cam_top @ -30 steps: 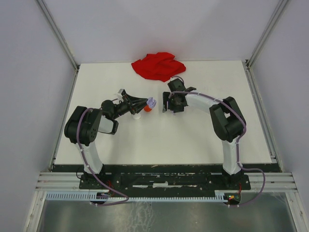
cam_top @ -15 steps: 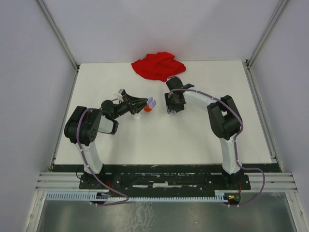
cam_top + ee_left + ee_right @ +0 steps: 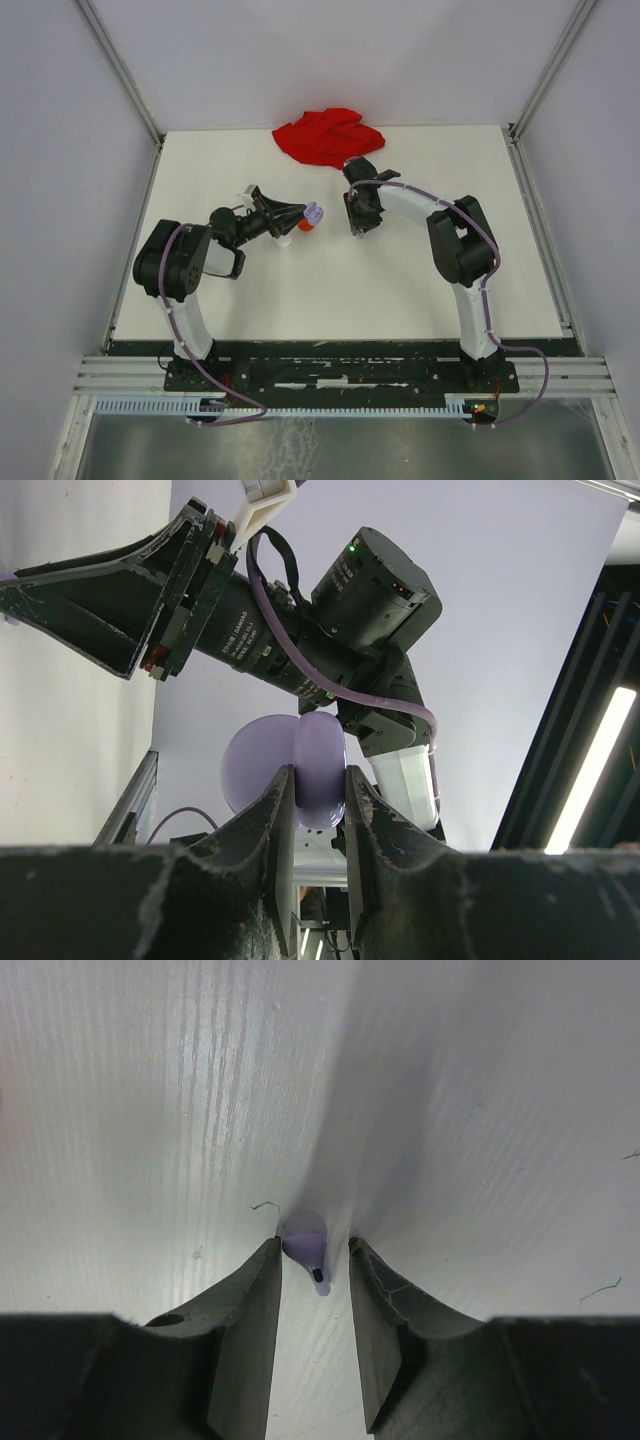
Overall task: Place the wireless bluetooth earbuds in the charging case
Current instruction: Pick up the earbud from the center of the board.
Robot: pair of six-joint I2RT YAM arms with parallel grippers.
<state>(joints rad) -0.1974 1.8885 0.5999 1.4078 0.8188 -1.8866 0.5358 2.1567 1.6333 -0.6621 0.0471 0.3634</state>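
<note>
My left gripper is shut on a lavender round charging case and holds it above the table, tilted toward the right arm. In the left wrist view the case sits pinched between the fingers, its two round halves apart. My right gripper is down at the table. In the right wrist view it is open and straddles a small lavender earbud lying on the white surface. The earbud lies close to the left fingertip, with a gap on its right. Other earbuds are not visible.
A crumpled red cloth lies at the back middle of the white table. A small orange-red piece and a white piece sit below the held case. Grey walls enclose the table on both sides.
My right gripper has shifted slightly right. The left arm and the case have not moved.
</note>
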